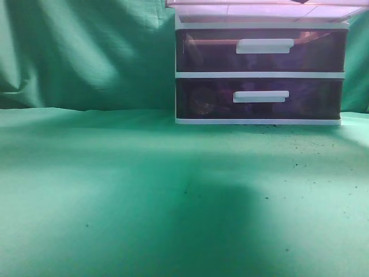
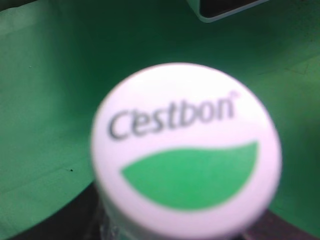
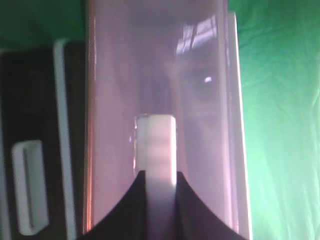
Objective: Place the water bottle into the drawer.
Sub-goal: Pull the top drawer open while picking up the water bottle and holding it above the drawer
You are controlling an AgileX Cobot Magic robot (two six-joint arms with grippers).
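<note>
The water bottle (image 2: pixel 186 150) fills the left wrist view: a white cap with "C'estbon" and a green leaf faces the camera, high above the green cloth. My left gripper shows only as dark bits at the lower corners (image 2: pixel 75 225), shut round the bottle below the cap. The bottle is out of the exterior view. The reddish-pink drawer (image 3: pixel 200 100) is pulled out of the top of the white unit; its underside shows at the exterior view's top edge (image 1: pixel 259 10). My right gripper (image 3: pixel 156 182) is shut on its white bar handle (image 3: pixel 156 145).
Two darker purple drawers (image 1: pixel 259 55) (image 1: pixel 259 98) with white handles are shut below the pink one. One of them shows in the right wrist view (image 3: pixel 30 185). The unit stands on a green cloth table (image 1: pixel 115 202), with a green backdrop behind.
</note>
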